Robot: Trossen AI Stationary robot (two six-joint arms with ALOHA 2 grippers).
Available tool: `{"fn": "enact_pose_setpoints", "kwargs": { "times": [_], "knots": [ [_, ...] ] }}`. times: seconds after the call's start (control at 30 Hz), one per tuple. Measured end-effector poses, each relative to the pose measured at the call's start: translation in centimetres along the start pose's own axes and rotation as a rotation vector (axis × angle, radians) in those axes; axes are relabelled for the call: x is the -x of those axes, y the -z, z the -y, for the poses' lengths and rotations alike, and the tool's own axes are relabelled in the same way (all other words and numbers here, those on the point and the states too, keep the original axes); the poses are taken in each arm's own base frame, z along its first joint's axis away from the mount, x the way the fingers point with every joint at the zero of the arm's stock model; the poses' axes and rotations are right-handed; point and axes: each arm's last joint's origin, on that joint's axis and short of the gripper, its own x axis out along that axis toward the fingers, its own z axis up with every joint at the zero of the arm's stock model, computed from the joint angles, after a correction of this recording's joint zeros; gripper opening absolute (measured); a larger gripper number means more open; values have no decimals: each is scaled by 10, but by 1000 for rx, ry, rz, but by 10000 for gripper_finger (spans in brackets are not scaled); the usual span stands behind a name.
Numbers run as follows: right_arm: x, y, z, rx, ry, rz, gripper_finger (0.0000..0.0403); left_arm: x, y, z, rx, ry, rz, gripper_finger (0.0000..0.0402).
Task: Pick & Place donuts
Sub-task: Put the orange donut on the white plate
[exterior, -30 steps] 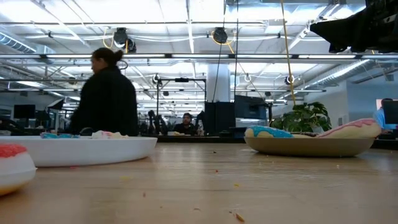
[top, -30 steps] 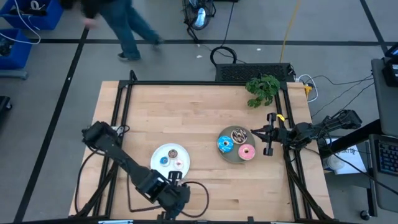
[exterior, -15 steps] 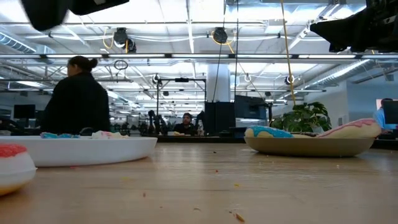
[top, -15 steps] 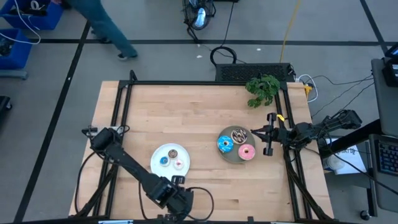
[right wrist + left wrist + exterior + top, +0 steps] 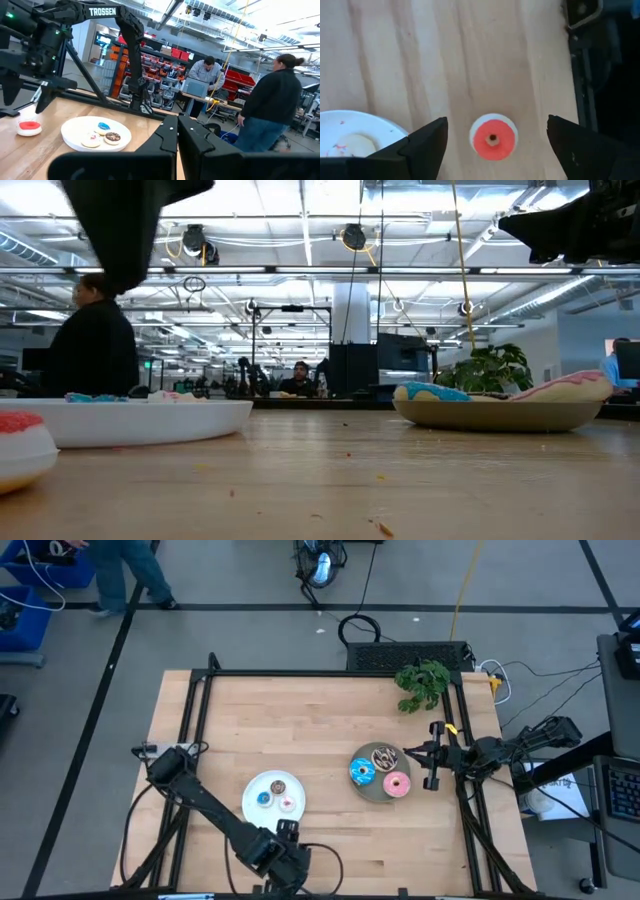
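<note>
Red donut (image 5: 493, 142) is lying on bare wood just beside the white plate (image 5: 340, 127), the left gripper (image 5: 492, 145) hovering over it with jaws open — the right gripper (image 5: 433, 756) idling shut — and an off-centre descent risks nudging it away.

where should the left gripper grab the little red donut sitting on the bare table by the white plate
Across its outer rim, from straight above. The red donut lies flat on the wood, apart from the white plate, so the sides are free, and its centre hole looks too small for a finger. The left gripper hangs open over it with a finger on either side; lowering and closing should probably do.
</note>
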Motion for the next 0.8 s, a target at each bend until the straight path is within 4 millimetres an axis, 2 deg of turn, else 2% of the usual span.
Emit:
{"fn": "enact_pose_setpoints", "kwargs": {
  "times": [0.27,0.43,0.8],
  "knots": [
    [0,0,0,-32,0,2,0,-19,14,-1,-9,-26,-80,340],
    [0,0,0,-41,0,1,0,-31,24,0,11,17,-114,340],
    [0,0,0,-55,-1,0,0,-51,36,-4,17,29,-105,340]
  ]
}}
